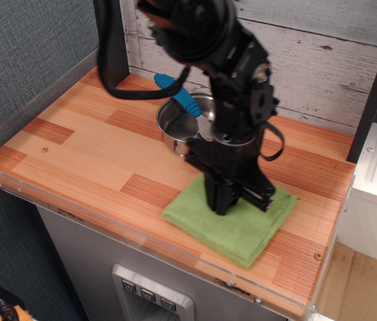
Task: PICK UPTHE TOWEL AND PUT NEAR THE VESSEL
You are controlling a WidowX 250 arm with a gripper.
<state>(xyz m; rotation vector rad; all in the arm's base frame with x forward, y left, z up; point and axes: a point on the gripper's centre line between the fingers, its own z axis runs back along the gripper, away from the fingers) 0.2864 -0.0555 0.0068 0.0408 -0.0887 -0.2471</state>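
Pincer (232, 202) stands nose-down on the towel (232, 221), its tips buried in the green pile near the cloth's middle. From this angle the black body partly hides the jaws, and though the towel has moved along with them, whether they are clamped on a fold of cloth or merely pressing on it cannot be told.

That towel lies flat on the worktop (74, 144), toward the front right, with one corner close to the clear front lip. The vessel (188, 124) sits just behind and to the left of it, with the arm partly in front, and a blue-handled utensil (178, 95) leans out of the pot. Cloth and pot look near each other, possibly touching at the back edge, though the arm blocks that spot.

By my reading the step in hand is sliding the towel to the right across the worktop. To let go well afterwards:

- Let the cloth rest fully on the wood before letting go.
- Part the jaws wide so no fibres snag.
- Rise straight up, not sideways, so the fuzzy cloth is not dragged.
- Keep clear of the utensil handle and the pot rim on the way out.
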